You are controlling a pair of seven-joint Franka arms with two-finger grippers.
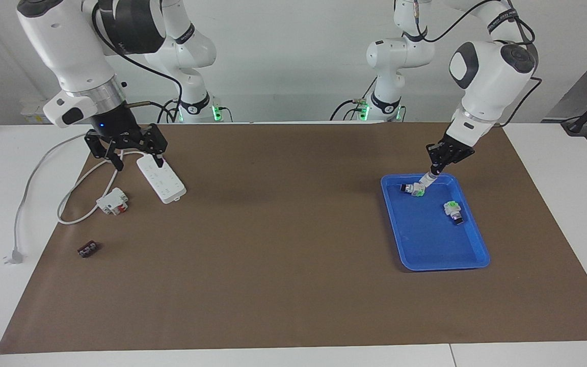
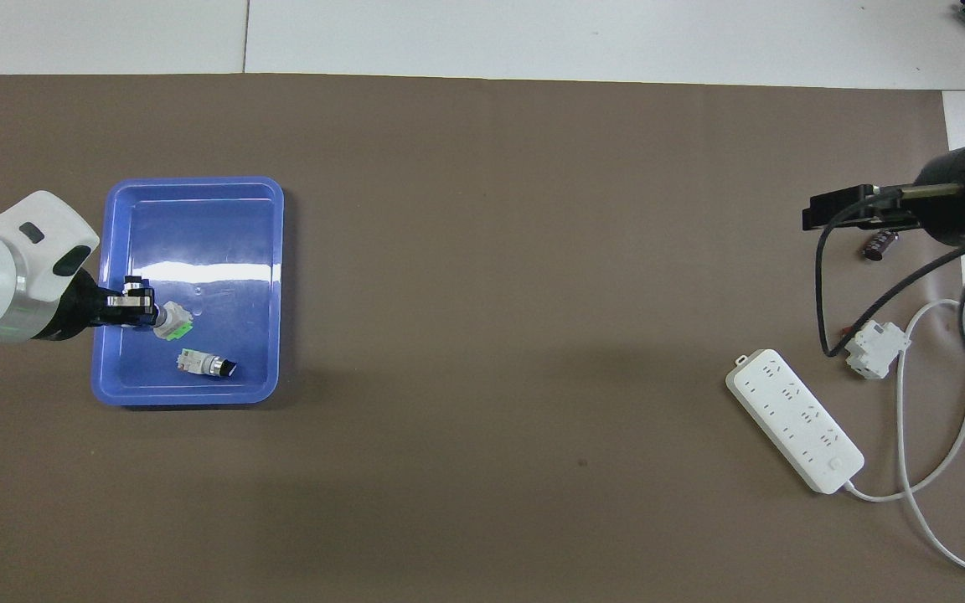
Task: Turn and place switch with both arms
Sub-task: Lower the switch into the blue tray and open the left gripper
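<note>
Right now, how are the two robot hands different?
The left gripper is shut on the switch; the right gripper is open and holds nothing. The left gripper is over the blue tray; the right gripper is by the power strip, at the right arm's end of the table. Both are black with two fingers.

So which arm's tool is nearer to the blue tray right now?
Left. The left tool is over the blue tray, holding a switch above a green-ended switch. The right tool hangs by the power strip, at the right arm's end.
</note>
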